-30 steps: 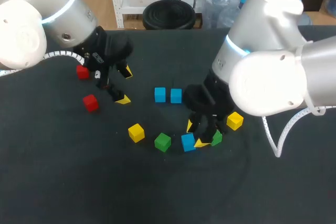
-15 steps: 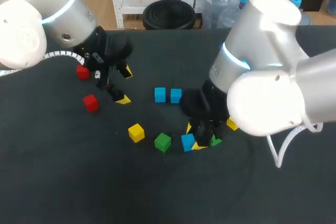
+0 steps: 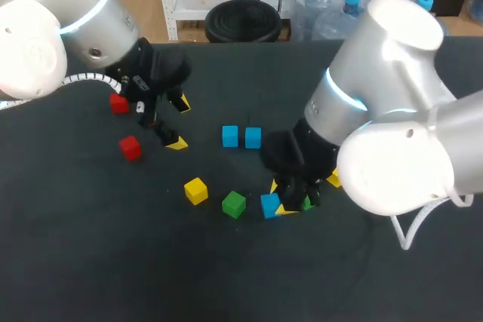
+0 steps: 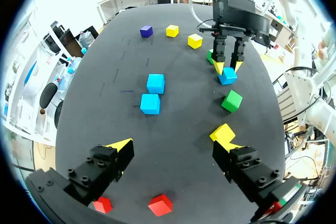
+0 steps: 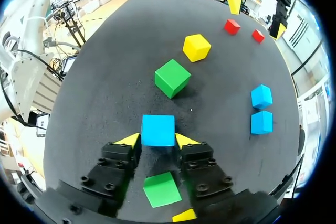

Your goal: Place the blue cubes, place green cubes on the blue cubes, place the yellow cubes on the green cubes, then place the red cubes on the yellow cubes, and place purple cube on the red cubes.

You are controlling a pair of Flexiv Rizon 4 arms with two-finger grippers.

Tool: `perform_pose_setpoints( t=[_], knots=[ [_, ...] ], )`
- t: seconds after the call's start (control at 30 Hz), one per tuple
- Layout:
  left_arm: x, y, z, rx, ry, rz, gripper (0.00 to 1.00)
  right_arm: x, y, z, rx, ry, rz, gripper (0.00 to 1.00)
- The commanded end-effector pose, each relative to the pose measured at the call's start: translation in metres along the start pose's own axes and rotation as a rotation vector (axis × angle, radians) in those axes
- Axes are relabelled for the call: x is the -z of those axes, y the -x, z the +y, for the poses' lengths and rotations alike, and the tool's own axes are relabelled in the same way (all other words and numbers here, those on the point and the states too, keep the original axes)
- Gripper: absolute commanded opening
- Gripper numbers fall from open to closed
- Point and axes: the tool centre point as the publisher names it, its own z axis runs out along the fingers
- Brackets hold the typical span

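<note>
My right gripper [image 5: 157, 141] stands low on the table with both yellow tips against the sides of a blue cube [image 5: 158, 129], shut on it; the head view shows that cube [image 3: 269, 204] at the fingers' left. A green cube [image 5: 161, 189] lies under the gripper body, another green cube [image 5: 172, 78] ahead of it, then a yellow cube [image 5: 196, 47]. Two blue cubes [image 3: 230, 136] sit side by side mid-table. My left gripper [image 4: 173, 147] hovers open and empty at the left, near two red cubes [image 3: 130, 148]. A purple cube [image 4: 146, 31] lies far ahead of it.
A second yellow cube [image 3: 333, 179] peeks out beside my right arm. In the left wrist view one more yellow cube lies near the purple one. The other red cube [image 3: 118, 103] sits close to my left arm.
My right gripper has come down and narrowed its fingers onto the blue cube; the arm leaned further over it. The left arm and the other cubes have stayed put.
</note>
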Motion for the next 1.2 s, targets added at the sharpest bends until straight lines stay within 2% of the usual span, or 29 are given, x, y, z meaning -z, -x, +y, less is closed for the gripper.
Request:
perform_pose_setpoints(
  t=[0.03,0.07,0.13,0.33,0.53,1.2],
  knots=[
    [0.000,-0.001,0.000,-0.002,-0.001,-0.002,1.00,-0.001,0.000,-0.002,0.003,0.004,-0.005,0.21],
    [0.000,-0.001,0.000,-0.002,-0.001,-0.002,1.00,-0.001,0.000,-0.003,0.003,0.004,-0.006,0.11],
    [0.000,-0.001,0.000,-0.002,-0.001,-0.002,1.00,-0.001,0.000,-0.004,0.004,0.003,-0.009,0.00],
    [0.000,-0.001,0.000,-0.002,-0.001,-0.002,1.00,0.003,0.001,-0.008,0.005,-0.010,-0.016,0.00],
    [0.000,-0.001,0.000,-0.002,-0.001,-0.002,1.00,0.021,0.003,-0.017,-0.006,-0.049,-0.015,0.00],
    [0.000,-0.001,0.000,-0.002,-0.001,-0.002,1.00,0.050,-0.023,-0.070,-0.108,-0.136,-0.025,0.00]
  ],
)
